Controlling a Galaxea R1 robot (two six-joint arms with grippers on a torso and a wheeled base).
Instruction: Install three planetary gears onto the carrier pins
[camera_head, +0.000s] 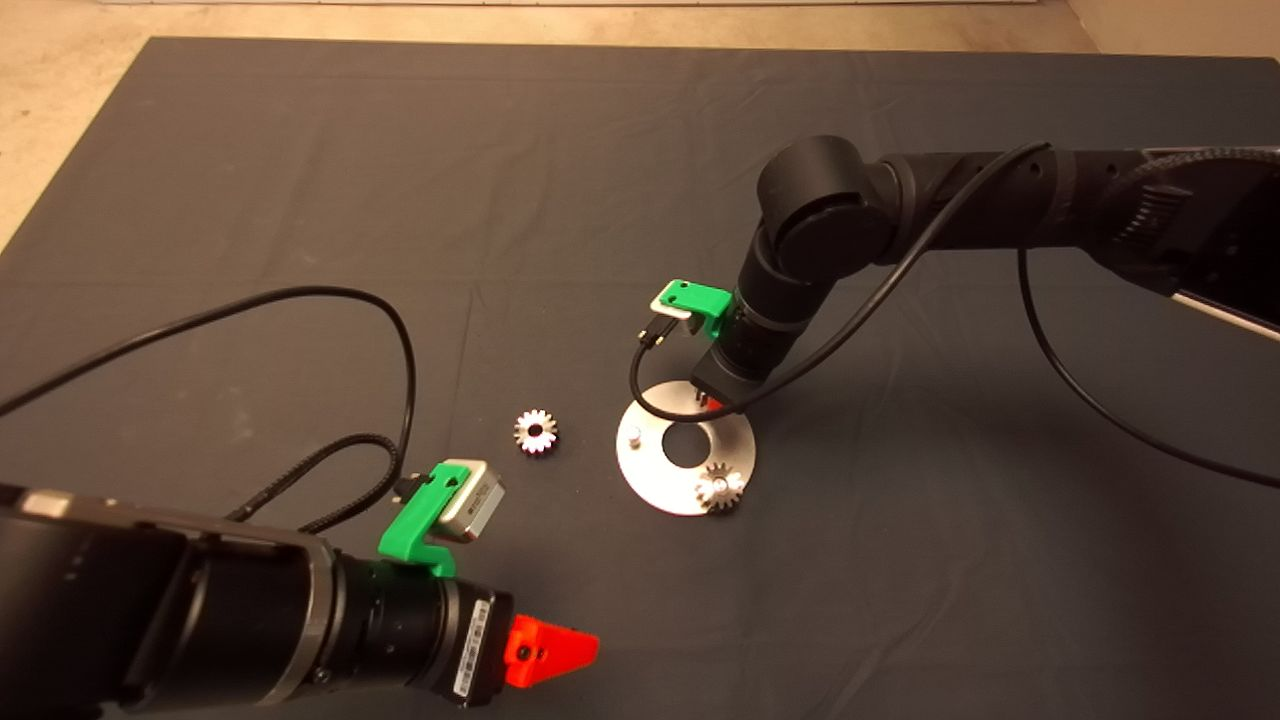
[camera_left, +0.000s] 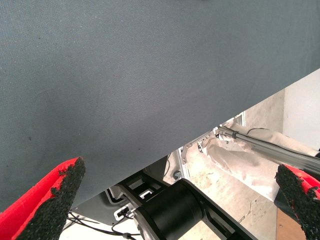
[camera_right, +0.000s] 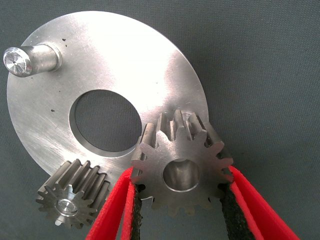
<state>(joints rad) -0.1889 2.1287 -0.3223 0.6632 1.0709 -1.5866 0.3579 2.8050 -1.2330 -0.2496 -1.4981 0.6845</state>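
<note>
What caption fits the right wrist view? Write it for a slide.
Right tool holds a planetary gear over the carrier disc; one gear seated, one pin bare.

Both arms are built from matte black cylindrical links. The right arm (camera_head: 1000, 200) has a rounded black elbow joint and a thin black cable looping along its length. The left arm (camera_head: 200, 610) ends in a broad black barrel with a metallic ring and a white label strip bearing small printed characters. Each wrist carries a bright green plastic bracket (camera_head: 425, 515) holding a small silver box-shaped camera module (camera_head: 472, 500) with a black cable attached. The left tool (camera_head: 560, 650) has red wedge-shaped fingers with one dark screw hole; the fingers (camera_right: 112, 215) are faced with rough black pads.
</note>
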